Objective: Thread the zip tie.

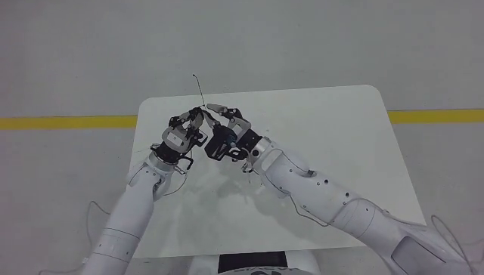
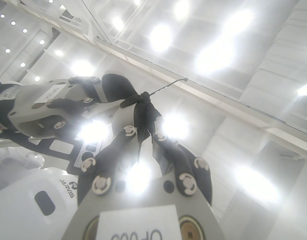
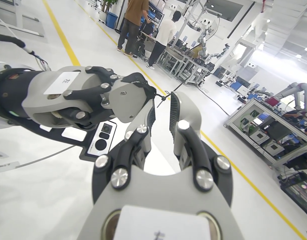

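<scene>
A thin black zip tie (image 1: 198,88) is held above the white table (image 1: 340,124), its free end sticking up and away from the arms. My left gripper (image 1: 194,118) is shut on it. In the left wrist view the strap (image 2: 168,85) runs out past the pinched fingertips (image 2: 143,111), ending in a small knob. My right gripper (image 1: 213,113) meets the left one tip to tip. In the right wrist view it (image 3: 163,106) stands open, and a short piece of the zip tie (image 3: 163,99) lies in the narrow gap near its tips, beside the left gripper (image 3: 151,92).
Both arms come in from the near side and meet over the table's far left part. The tabletop to the right (image 1: 355,169) is bare. A yellow floor line (image 1: 68,122) runs behind the table.
</scene>
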`<act>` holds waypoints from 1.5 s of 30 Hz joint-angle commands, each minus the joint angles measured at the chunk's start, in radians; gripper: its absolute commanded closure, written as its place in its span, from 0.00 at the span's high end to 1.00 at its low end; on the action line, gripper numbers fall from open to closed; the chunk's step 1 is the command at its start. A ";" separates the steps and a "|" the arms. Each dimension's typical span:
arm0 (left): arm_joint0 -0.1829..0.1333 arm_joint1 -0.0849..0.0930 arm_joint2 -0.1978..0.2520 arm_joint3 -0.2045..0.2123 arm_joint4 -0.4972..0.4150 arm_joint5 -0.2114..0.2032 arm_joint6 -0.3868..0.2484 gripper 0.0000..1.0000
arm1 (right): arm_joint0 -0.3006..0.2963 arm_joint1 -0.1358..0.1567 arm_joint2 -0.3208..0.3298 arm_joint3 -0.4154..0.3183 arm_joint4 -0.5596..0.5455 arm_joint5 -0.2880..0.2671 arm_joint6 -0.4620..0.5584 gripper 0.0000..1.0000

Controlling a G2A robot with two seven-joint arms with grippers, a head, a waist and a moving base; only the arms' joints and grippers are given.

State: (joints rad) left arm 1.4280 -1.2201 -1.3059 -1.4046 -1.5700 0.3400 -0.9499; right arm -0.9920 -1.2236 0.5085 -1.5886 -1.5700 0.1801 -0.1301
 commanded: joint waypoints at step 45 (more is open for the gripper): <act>0.000 0.000 0.000 0.000 0.000 0.000 0.000 0.00 | -0.003 0.031 0.008 -0.009 0.000 0.034 0.035 0.00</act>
State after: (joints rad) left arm 1.4280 -1.2201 -1.3059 -1.4046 -1.5700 0.3400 -0.9499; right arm -0.9950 -1.1937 0.5158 -1.5970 -1.5700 0.2140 -0.0951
